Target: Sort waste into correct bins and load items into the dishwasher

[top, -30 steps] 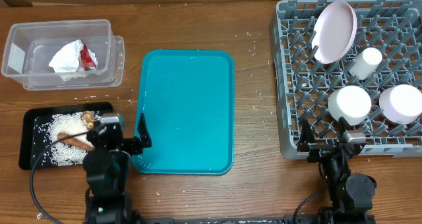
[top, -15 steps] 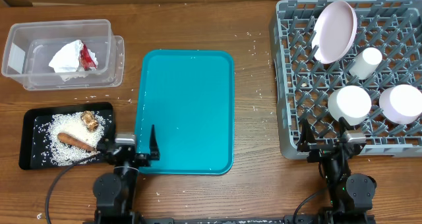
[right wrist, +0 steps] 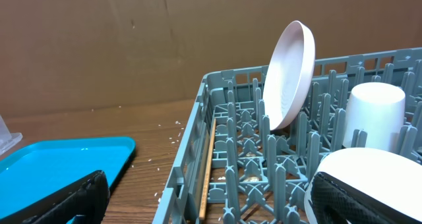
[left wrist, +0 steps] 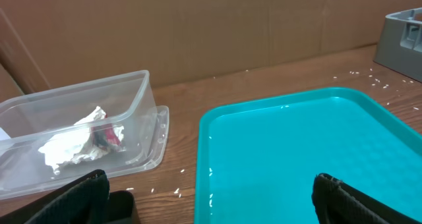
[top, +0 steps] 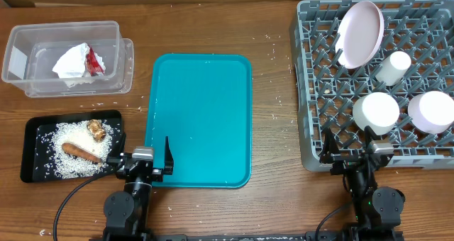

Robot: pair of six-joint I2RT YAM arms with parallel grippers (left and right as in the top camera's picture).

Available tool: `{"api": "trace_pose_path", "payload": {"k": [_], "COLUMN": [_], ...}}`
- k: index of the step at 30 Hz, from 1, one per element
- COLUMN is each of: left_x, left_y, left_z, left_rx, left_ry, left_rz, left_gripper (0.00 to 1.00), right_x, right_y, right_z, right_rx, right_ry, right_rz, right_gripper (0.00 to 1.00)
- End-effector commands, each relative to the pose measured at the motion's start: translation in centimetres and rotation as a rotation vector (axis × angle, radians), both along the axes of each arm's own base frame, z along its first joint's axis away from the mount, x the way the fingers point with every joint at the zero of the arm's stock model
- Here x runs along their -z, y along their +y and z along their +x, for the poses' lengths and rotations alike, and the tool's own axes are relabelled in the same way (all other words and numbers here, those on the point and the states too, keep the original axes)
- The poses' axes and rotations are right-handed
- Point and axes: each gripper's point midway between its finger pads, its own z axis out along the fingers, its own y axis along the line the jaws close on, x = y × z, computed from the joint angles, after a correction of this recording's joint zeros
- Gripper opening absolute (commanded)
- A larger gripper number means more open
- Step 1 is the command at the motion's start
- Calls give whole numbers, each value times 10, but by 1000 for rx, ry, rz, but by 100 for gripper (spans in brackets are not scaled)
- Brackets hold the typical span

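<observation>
At the front edge, my left gripper [top: 145, 149] stands wide open and empty by the teal tray [top: 198, 92], and my right gripper [top: 349, 154] stands the same just before the rack [top: 312, 92]. Beyond, carrot [top: 79, 152] and rice [top: 64, 164] lie in the black tray [top: 30, 127], paper [top: 73, 60] in the tub [top: 20, 37], and plate [top: 360, 32], bowls [top: 377, 112] and cup [top: 394, 65] are racked. I judge only parking remains, so I'd settle both arms gently, clear of both.

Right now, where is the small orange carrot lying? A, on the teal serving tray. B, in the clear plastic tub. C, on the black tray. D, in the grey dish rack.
C: in the overhead view the carrot lies on the black tray among the rice grains, while the clear tub holds only crumpled paper.
</observation>
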Motion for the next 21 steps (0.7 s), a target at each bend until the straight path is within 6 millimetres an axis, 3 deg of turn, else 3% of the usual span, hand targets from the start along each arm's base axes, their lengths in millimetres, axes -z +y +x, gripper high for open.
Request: {"api": "trace_pose_path", "payload": {"k": [1, 4, 8, 21], "left_x": [1, 5, 12, 3], "left_y": [2, 4, 17, 36], "left_z": [0, 1, 2, 0], "left_rx": [-12, -25, -129, -207], "left_ry": [0, 17, 46, -10], "left_rz": [12, -29, -255, -380], "left_gripper": [100, 100, 100, 100], "right_x": [2, 2, 2, 2], "right_y": [-1, -1, -1, -1], "right_z": [0, 0, 0, 0], "right_rx": [6, 6, 6, 6], "right_ry": [-5, -5, -5, -5], "right_rz": [0, 0, 0, 0], "right_gripper": [100, 100, 100, 100]}}
